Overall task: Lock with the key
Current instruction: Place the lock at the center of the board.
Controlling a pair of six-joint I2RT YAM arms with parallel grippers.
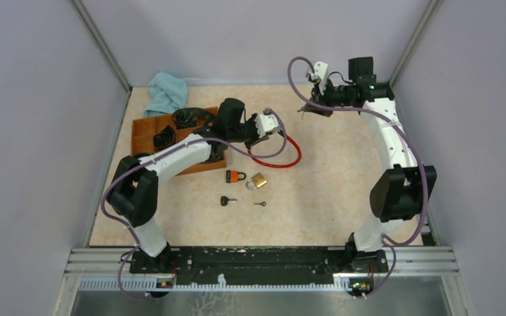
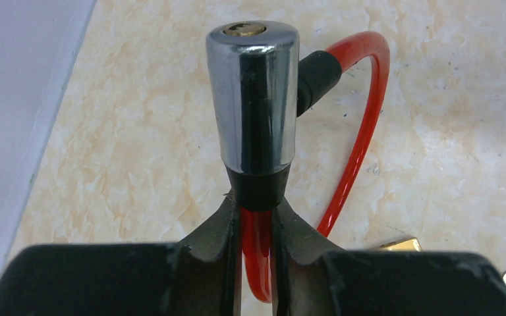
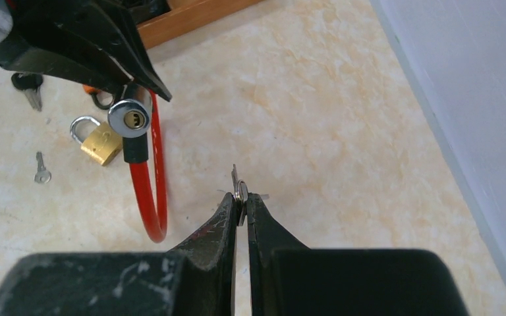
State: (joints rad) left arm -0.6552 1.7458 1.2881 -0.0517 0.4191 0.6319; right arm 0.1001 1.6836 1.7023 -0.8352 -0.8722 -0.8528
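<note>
My left gripper (image 2: pixel 258 217) is shut on the red cable (image 2: pixel 362 131) of a cable lock, just below its chrome cylinder head (image 2: pixel 253 99). The head points up and away, with its brass keyhole on top. In the top view this gripper (image 1: pixel 271 125) is lifted over the middle of the table, and the red loop (image 1: pixel 290 158) hangs to the table. My right gripper (image 3: pixel 240 207) is shut on a small silver key (image 3: pixel 238 191) whose tip sticks out past the fingertips. The lock head (image 3: pixel 130 118) faces this key from the left, a short way off. The right gripper (image 1: pixel 308 110) hovers at the back right.
A brass padlock (image 1: pixel 257 180) and an orange padlock (image 1: pixel 236 176) lie mid-table. A black-headed key (image 1: pixel 226 201) and a small silver key (image 1: pixel 260 203) lie nearer me. A wooden tray (image 1: pixel 146 131) with dark items and a teal cloth (image 1: pixel 167 92) sit back left. Walls close three sides.
</note>
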